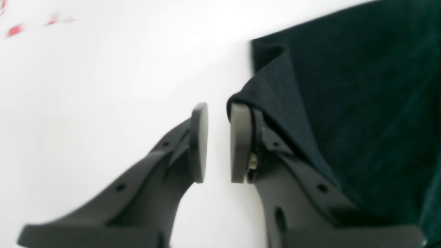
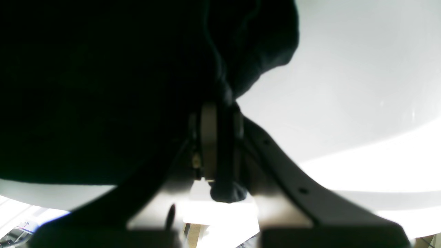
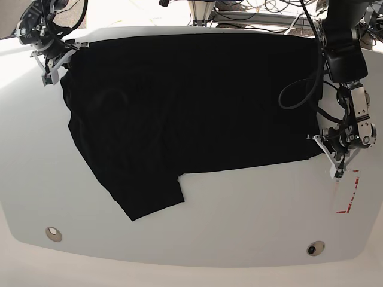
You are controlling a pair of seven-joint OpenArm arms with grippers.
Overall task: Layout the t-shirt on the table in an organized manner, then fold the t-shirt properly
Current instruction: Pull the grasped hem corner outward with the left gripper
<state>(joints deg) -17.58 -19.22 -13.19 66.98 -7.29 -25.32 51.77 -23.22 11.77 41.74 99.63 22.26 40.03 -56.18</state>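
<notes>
The black t-shirt lies spread wide over the white table, with one sleeve pointing to the near left. In the base view my right gripper is at the shirt's far left corner. The right wrist view shows that gripper shut on a bunched fold of the black cloth. My left gripper is at the shirt's near right corner. In the left wrist view the left gripper has a narrow gap with nothing between its pads. The shirt's edge drapes over the outside of one finger.
A red-outlined mark lies on the table just on the near side of the left gripper. Two round metal fittings sit near the front edge. Cables and frame parts crowd the far edge.
</notes>
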